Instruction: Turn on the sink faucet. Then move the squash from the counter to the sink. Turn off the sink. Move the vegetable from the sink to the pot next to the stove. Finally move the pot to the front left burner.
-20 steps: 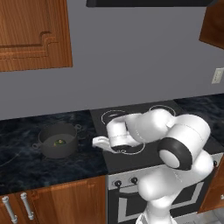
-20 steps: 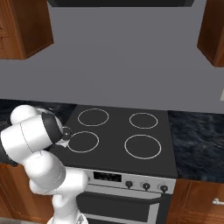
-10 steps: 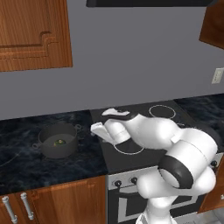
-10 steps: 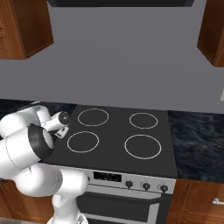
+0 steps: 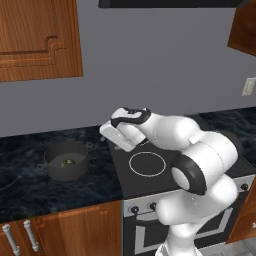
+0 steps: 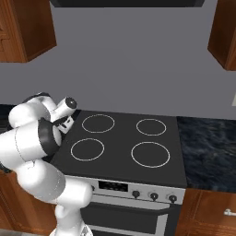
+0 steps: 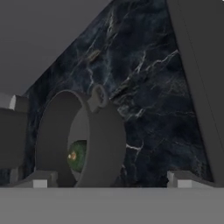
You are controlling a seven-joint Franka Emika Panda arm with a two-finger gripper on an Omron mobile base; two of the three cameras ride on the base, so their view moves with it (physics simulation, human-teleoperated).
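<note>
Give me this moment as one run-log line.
squash: inside pot | pot: on counter, left of stove | gripper: open, empty, apart from pot

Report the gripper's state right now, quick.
Gripper: open, holding nothing; it hangs apart from the pot, which has the squash inside.

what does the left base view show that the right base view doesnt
Left base view: the pot on the counter left of the stove, with the squash inside it, and the open gripper reaching from above the stove's left edge toward it.

Right base view: all four burner rings, including the back right one, and the stove knobs.

Both: the stove and the white arm.
</note>
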